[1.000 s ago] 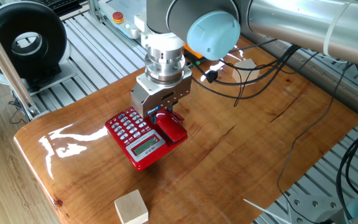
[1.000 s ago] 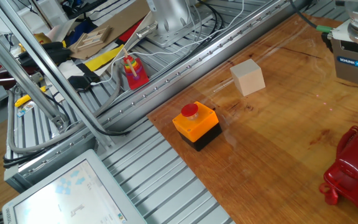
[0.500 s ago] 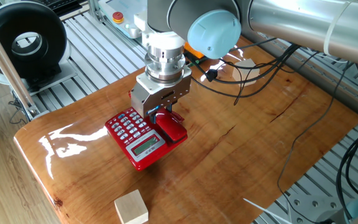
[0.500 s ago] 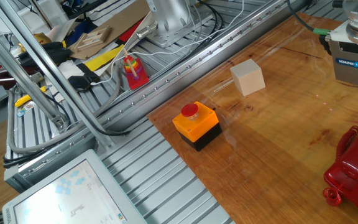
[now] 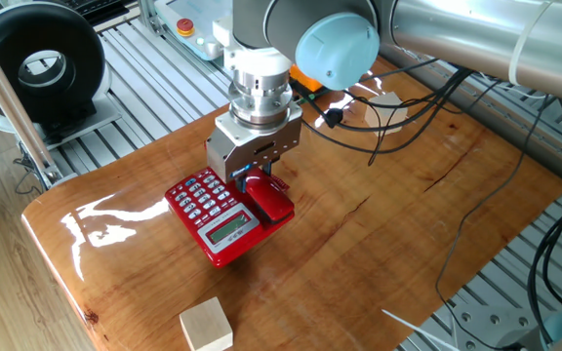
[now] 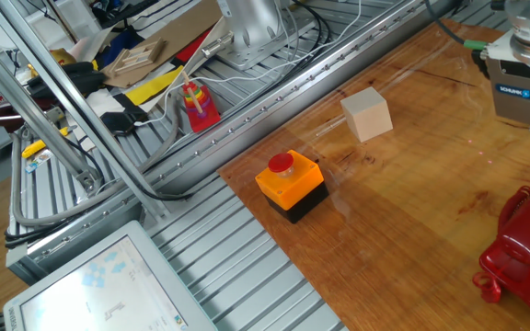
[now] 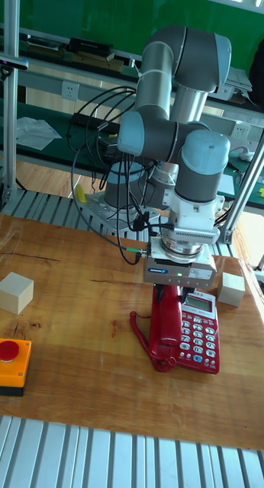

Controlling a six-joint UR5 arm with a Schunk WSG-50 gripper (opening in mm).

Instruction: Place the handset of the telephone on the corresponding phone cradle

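Observation:
The red telephone point(image 5: 213, 219) sits at the middle left of the wooden table, its keypad and grey display facing up. The red handset point(image 5: 270, 203) lies flat along the phone cradle point(image 7: 157, 352) beside the keys, and its coiled cord point(image 7: 136, 326) loops out onto the wood. My gripper point(image 5: 256, 179) hangs straight down over the handset's far end. One finger stands on each side of it, and the gripper is open. In the tall fixed view the gripper point(image 7: 176, 290) hides that end of the handset point(image 7: 164, 324). The other fixed view shows only the handset point(image 6: 523, 230) at its right edge.
A wooden block point(image 5: 206, 325) lies near the front table edge and a second block point(image 7: 232, 290) stands well away from the phone. An orange box with a red button point(image 6: 290, 184) sits at a table corner. Black cables point(image 5: 388, 117) trail over the wood behind the arm.
The arm has hardly moved. The handset and phone stay where they were.

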